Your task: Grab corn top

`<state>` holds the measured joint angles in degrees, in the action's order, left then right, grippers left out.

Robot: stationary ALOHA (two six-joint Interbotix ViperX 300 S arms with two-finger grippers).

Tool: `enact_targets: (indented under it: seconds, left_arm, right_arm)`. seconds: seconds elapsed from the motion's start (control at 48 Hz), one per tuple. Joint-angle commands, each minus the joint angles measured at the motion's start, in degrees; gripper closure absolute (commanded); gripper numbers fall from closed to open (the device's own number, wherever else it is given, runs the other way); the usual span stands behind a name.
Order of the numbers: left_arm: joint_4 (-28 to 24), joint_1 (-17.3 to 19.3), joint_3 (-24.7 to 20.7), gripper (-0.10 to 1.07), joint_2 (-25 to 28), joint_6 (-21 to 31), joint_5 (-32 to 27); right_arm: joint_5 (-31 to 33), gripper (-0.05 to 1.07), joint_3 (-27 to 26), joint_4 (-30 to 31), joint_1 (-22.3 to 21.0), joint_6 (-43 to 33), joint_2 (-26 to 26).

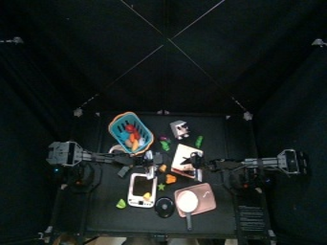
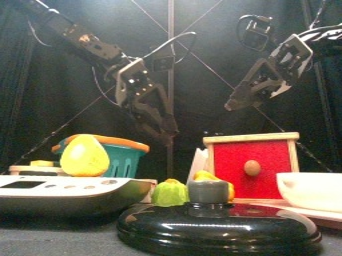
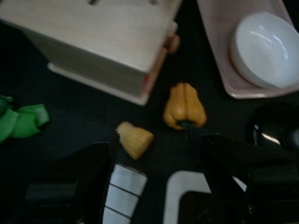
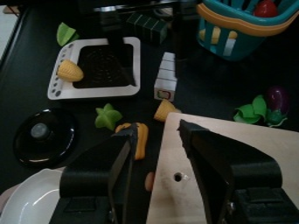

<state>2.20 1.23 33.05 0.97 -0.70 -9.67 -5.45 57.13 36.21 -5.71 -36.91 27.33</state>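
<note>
**Small, light corn top lies on the table beneath the left arm**

The corn top (image 3: 135,138) appears to be the small pale-yellow wedge lying on the black table (image 3: 70,101), just beside a yellow pepper (image 3: 184,105) and near the corner of the wooden box (image 3: 105,39). In the left wrist view it sits almost between that arm's jaws, a little to one side. In the right wrist view two yellow-orange pieces lie by the box edge, and I cannot tell which of them is the corn

The left gripper (image 3: 160,150) hangs above the table with its jaws spread wide and nothing in them. The right gripper (image 4: 155,131) hovers over the wooden box, also spread wide and empty

The piece looks like a toy-food part: probably light, stiff and smooth-skinned, so it should lift easily but could skid or squirt out of a glancing pinch. Its tapered shape suggests closing across the thicker middle rather than the narrow end, with the jaws straddling the short width. The pepper lies close enough that one jaw could nudge it, so a straight descent centred on the wedge seems safest. The white bowl (image 3: 268,44) stands well apart from the grasp, but the scale is close to it
</note>
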Motion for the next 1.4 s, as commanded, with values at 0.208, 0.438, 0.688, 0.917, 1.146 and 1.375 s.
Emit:
enact_targets:
  seconds: [0.208, 0.438, 0.688, 0.917, 1.146, 1.375]
  left_arm:
    - [-3.16, -10.02, -0.53, 0.02, -2.02, 0.00, -9.76]
    - [0.79, -13.54, -1.67, 0.01, -2.46, 0.18, -15.21]
    - [5.10, -14.50, -1.32, 0.01, -2.29, -0.09, -15.56]
    - [6.06, -15.21, -0.62, 0.01, -0.44, -0.09, -15.64]
    - [6.06, -15.21, -0.18, 0.02, 0.97, -0.09, -15.29]
    - [6.68, -15.21, 0.70, 0.02, 1.49, 0.09, -15.29]
  right_arm:
    - [-0.44, 0.22, -0.44, -0.18, 0.09, 0.00, 0.44]
    - [-0.44, 0.22, -0.62, -0.18, 0.09, 0.00, 0.26]
    - [-0.35, 0.22, -0.70, -0.18, 0.09, 0.00, 0.00]
    - [-0.35, 0.22, -0.88, -0.18, 0.09, 0.00, -0.35]
    - [-0.35, 0.22, -0.97, -0.18, 0.09, 0.00, -0.53]
    - [-0.44, 0.22, -0.97, -0.09, 0.09, 0.00, -0.53]
